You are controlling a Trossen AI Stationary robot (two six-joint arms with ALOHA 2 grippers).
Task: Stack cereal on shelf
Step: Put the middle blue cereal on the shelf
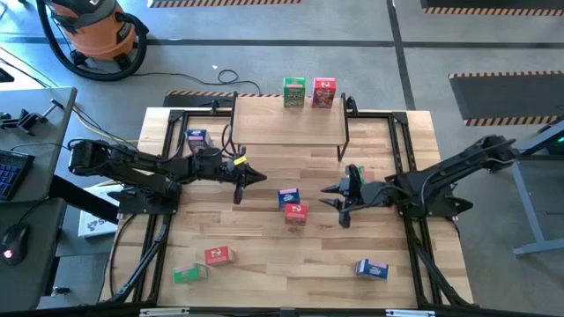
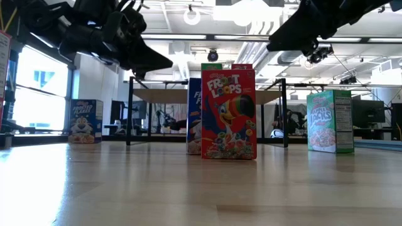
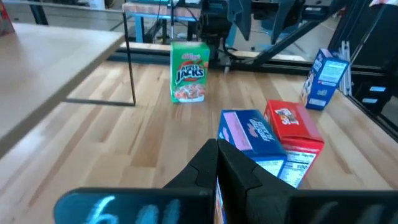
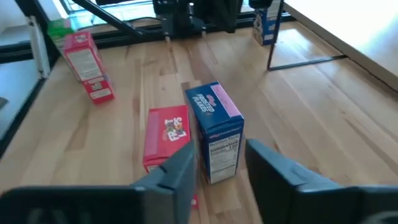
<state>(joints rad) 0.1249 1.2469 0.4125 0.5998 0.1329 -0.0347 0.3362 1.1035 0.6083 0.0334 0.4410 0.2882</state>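
– On the table [image 1: 291,255], where does the blue box sit relative to the right gripper?

– Mid-table, in front of the shelf [image 1: 282,128]. The right gripper [image 1: 328,196] hangs with its fingers spread and nothing between them. The blue box [image 1: 288,197] stands just ahead of the tips, lined up with the gap and apart from both fingers. A red box [image 1: 296,212] stands just beside it.

– And the left arm?

– It reaches in from the other side. The left gripper [image 1: 256,179] is closed on nothing and points at the same pair.

– What does the shelf carry?

– A green box [image 1: 293,92] and a second red box [image 1: 323,92], both at its far edge.

– Do the other views add anything?

– From above you get the gap between fingers and box. The low view shows the red box upright, front facing the camera, hiding most of the blue one. The left wrist view shows an Apple Jacks box [image 3: 189,71] standing farther off, which the right arm mostly hides from above.
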